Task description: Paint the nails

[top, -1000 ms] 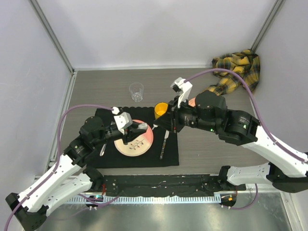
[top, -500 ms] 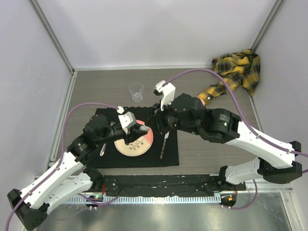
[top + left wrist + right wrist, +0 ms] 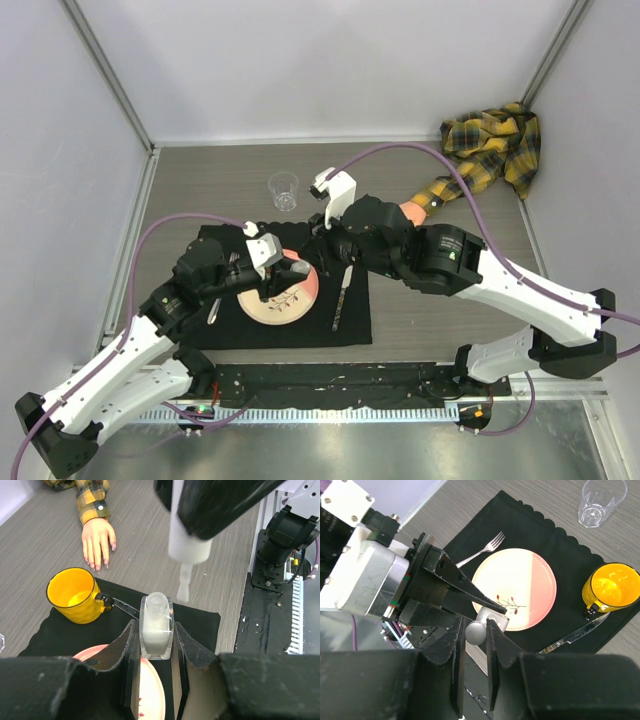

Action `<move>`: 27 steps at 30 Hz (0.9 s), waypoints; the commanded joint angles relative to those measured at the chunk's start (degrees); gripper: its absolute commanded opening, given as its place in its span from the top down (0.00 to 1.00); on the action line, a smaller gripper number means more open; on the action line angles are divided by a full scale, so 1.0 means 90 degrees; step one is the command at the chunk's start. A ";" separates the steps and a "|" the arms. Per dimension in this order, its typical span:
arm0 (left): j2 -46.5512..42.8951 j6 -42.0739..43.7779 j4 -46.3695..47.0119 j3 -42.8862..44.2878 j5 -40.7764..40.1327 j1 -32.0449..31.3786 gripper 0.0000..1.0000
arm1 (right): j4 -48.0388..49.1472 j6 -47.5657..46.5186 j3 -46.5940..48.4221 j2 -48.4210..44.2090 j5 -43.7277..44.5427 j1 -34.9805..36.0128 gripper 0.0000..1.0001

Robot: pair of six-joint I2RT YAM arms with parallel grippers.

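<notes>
Clear bottle (image 3: 156, 627) in L gripper (image 3: 155, 636), R gripper's (image 3: 475, 628) brush (image 3: 184, 582) above (nails (image 3: 98, 568) well apart)

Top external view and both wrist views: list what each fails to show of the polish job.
Top external: bottle and brush too small, lost where the arms meet; right arm covers most of the mannequin hand.
Left wrist: nails too small to judge how even any coat is.
Right wrist: cap between the jaws hides the brush; hand out of frame.

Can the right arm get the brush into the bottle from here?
Probably yes. The bottle, clamped in the left tool, has its neck uncapped, and the brush held by the right tool hangs just beside the neck with nothing between them.
</notes>
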 commanded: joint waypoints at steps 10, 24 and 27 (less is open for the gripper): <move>-0.0035 0.0082 0.0125 0.0282 0.0143 -0.0020 1.00 | 0.0227 -0.0189 0.0116 0.0049 0.0459 0.0028 0.99; -0.0065 0.0072 0.0125 0.0292 0.0143 -0.0040 1.00 | 0.0256 -0.0218 0.0057 0.0195 0.0430 0.0008 0.99; -0.0065 0.0062 0.0125 0.0301 0.0133 -0.0040 1.00 | 0.0256 -0.0218 -0.0001 0.0215 0.0440 0.0018 0.99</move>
